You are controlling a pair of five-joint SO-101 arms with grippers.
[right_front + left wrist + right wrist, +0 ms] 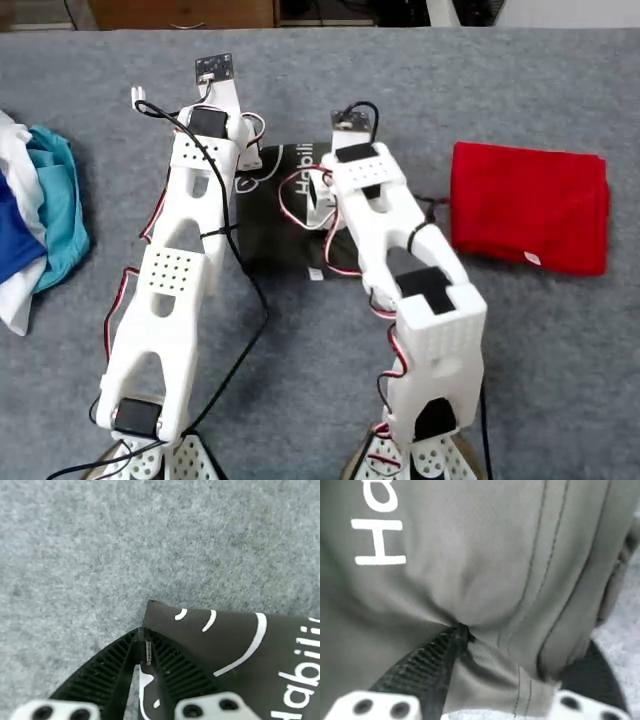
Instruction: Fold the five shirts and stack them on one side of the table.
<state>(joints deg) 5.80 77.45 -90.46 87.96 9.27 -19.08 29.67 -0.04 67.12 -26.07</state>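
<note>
Black shirt (pixel 230 645) within left end effector (pixel 146 645)

Tabletop (pixel 560 380): a flat surface covered in grey, felt-like material with a fine mottled nap, spanning the whole width of the high view. The same grey covering lies close below the lens in the left wrist view (pixel 100 555), where its speckled fibres are plainly visible. Beyond the far edge of the tabletop, a brown wooden panel (pixel 180 12) stands toward one side, a dark recess (pixel 400 10) sits beside it, and a pale surface (pixel 570 10) occupies the opposite corner; their details cannot be made out.
</note>
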